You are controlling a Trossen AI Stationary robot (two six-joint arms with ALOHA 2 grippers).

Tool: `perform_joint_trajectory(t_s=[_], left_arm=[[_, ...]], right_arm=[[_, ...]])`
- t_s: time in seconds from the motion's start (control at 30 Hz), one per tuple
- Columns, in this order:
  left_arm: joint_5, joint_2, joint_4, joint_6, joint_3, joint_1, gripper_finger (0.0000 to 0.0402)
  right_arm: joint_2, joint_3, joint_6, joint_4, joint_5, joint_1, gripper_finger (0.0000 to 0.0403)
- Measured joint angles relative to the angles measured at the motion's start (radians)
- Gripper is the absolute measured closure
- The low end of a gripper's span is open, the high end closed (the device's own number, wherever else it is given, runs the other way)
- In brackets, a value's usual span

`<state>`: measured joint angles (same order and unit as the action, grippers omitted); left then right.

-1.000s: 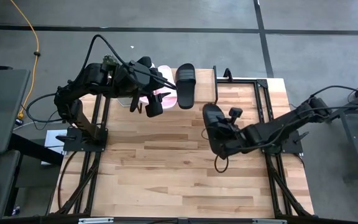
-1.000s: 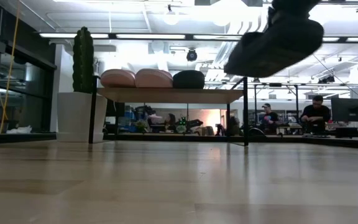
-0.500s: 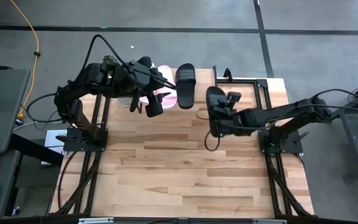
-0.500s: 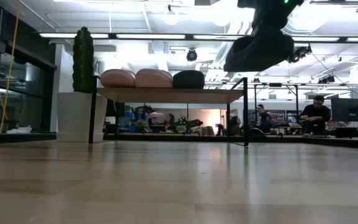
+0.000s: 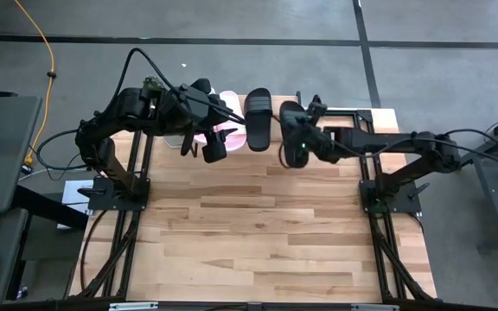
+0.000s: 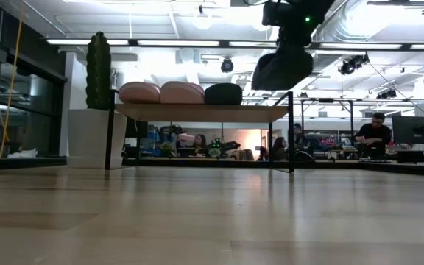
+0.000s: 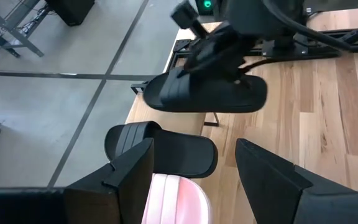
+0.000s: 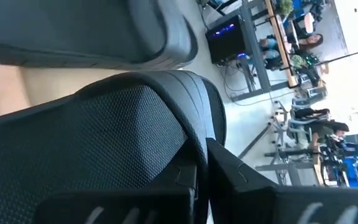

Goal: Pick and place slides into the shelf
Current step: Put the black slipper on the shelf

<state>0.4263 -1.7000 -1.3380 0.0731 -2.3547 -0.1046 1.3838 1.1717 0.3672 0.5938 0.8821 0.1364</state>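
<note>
Slides are in four places here. One black slide (image 5: 294, 138) hangs in the right gripper (image 5: 305, 138), whose fingers are closed on it; in the low view that slide (image 6: 281, 70) is held in the air above the shelf (image 6: 201, 112), over its end by the black leg, not touching the board. In the left wrist view the same slide (image 7: 207, 93) lies roughly level under the right gripper (image 7: 219, 46), just past the other black slide (image 7: 160, 149) that rests on the shelf. The right wrist view shows the held slide's textured strap (image 8: 92, 143) pressed against that gripper's own fingers (image 8: 241, 180).

Beside the held slide, on the side away from the right arm, the second black slide (image 5: 258, 118) lies on the shelf top. Next to that one come the pink slides (image 5: 228, 117), mostly covered from above by the left arm. From the low view the shelf carries two pink slides (image 6: 160, 93) side by side and the black one (image 6: 223, 93) just beside them, all resting on the wooden board.

The left gripper (image 5: 214, 145) hovers over the pink slides with its fingers (image 7: 126, 180) partly open and nothing between them; a pink slide (image 7: 176, 199) shows directly beneath them.

A tall cactus (image 6: 98, 70) in a white pot stands beyond the shelf's far end, well away from the right gripper. The table (image 5: 258, 233) of pale wood is bare in front of both arms.
</note>
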Motion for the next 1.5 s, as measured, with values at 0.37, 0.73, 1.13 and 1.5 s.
perform_joint_trajectory(t_s=[0.37,0.73,1.13,1.5], left_arm=[[0.0,0.0,-0.002,0.0,0.0,0.0,0.0188],[0.0,0.0,0.005,0.0,0.0,0.0,0.0188],[0.0,0.0,0.005,0.0,0.0,0.0,0.0188],[0.0,0.0,0.005,0.0,0.0,0.0,0.0188]], right_arm=[[0.0,0.0,0.11,-0.129,-0.146,0.169,0.0403],[0.03,0.0,0.142,-0.224,-0.251,0.262,0.0403],[0.114,0.002,0.188,-0.319,-0.251,0.294,0.0403],[0.116,0.001,0.193,-0.343,-0.259,0.296,0.0403]])
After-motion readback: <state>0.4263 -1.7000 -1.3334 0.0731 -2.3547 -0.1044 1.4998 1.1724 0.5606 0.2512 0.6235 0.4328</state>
